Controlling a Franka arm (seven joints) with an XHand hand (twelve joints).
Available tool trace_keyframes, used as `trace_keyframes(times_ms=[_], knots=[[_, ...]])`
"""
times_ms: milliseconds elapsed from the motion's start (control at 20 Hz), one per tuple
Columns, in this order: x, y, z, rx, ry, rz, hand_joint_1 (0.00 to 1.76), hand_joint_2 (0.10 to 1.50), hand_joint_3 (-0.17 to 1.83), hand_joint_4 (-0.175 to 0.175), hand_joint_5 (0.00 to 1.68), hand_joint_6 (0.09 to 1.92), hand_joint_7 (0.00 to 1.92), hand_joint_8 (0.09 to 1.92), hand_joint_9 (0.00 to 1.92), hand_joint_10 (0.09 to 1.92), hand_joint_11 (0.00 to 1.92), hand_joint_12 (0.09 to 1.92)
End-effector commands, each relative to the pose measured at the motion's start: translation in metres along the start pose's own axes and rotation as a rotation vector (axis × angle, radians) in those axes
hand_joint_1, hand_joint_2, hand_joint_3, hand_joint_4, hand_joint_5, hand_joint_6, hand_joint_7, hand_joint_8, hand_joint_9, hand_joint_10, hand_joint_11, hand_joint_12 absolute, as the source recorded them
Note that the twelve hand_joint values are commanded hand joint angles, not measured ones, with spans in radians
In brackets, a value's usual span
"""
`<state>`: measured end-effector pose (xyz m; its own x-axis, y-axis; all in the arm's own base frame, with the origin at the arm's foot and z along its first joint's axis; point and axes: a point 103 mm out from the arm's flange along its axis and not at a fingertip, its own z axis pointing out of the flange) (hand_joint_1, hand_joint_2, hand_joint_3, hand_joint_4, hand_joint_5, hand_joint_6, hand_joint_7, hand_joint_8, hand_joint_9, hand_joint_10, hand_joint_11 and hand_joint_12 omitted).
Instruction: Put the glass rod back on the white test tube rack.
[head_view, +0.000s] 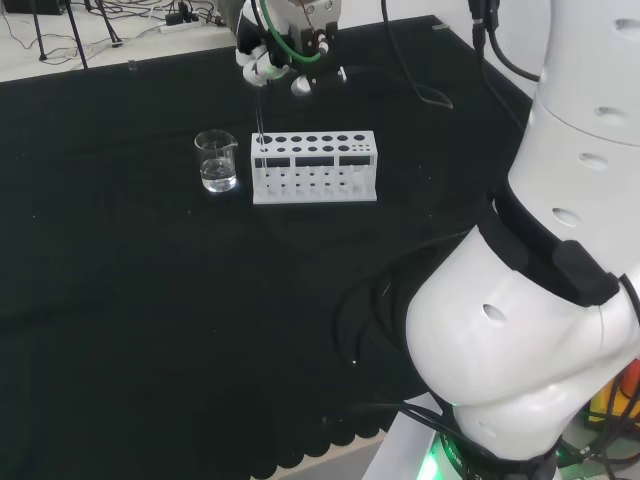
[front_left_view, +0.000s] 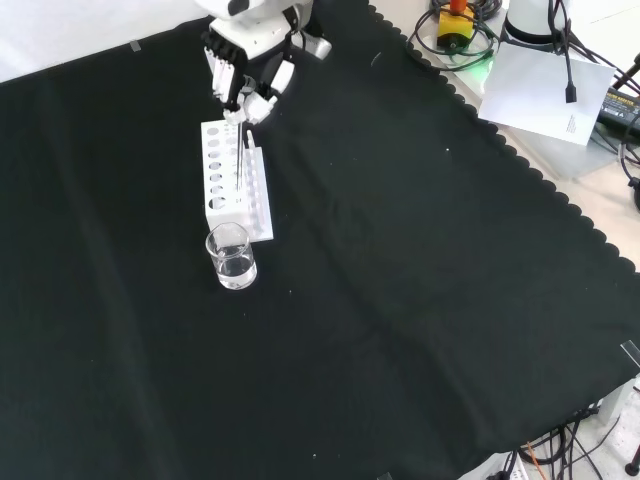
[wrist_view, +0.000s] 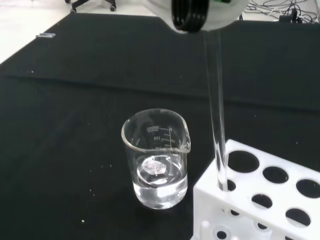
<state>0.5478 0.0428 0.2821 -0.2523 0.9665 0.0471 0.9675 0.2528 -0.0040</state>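
Note:
The white test tube rack (head_view: 315, 167) (front_left_view: 232, 180) (wrist_view: 270, 200) lies on the black cloth. A thin clear glass rod (head_view: 259, 112) (front_left_view: 243, 155) (wrist_view: 216, 110) stands nearly upright, its lower end inside a corner hole of the rack on the side by the beaker. The hand (head_view: 270, 55) (front_left_view: 245, 70) is above the rack with its fingers curled on the rod's upper end. In the wrist view a blurred white part of the hand (wrist_view: 200, 12) sits over the rod's top.
A small glass beaker (head_view: 217, 161) (front_left_view: 231, 256) (wrist_view: 157, 157) with a little clear liquid stands right beside the rack's end. Cables lie along the far edge of the cloth (head_view: 420, 90) in the head view. The arm's white links (head_view: 540, 260) stand at the head view's right.

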Motion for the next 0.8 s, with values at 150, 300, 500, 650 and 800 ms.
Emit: trace_keyframes(times_ms=[150,300,500,650,800], knots=[[-0.0123,0.0124,0.0207,0.024,0.004,0.017,1.30,0.90,0.31,-0.175,1.12,0.52,1.15,1.08,1.67,0.85,1.68,0.76],[-0.0146,0.0133,0.0224,0.022,0.001,0.029,1.30,0.90,0.31,-0.175,1.12,0.52,1.15,1.08,1.67,0.85,1.68,0.76],[-0.0170,0.0154,0.0237,0.027,-0.005,0.039,1.30,0.90,0.31,-0.175,1.12,0.52,1.15,1.08,1.67,0.85,1.68,0.76],[-0.0165,0.0182,0.0254,0.035,-0.004,0.041,1.30,0.90,0.31,-0.175,1.12,0.52,1.15,1.08,1.67,0.85,1.68,0.76],[-0.0152,0.0209,0.0257,0.038,-0.011,0.043,1.30,0.90,0.31,-0.175,1.12,0.52,1.15,1.08,1.67,0.85,1.68,0.76]])
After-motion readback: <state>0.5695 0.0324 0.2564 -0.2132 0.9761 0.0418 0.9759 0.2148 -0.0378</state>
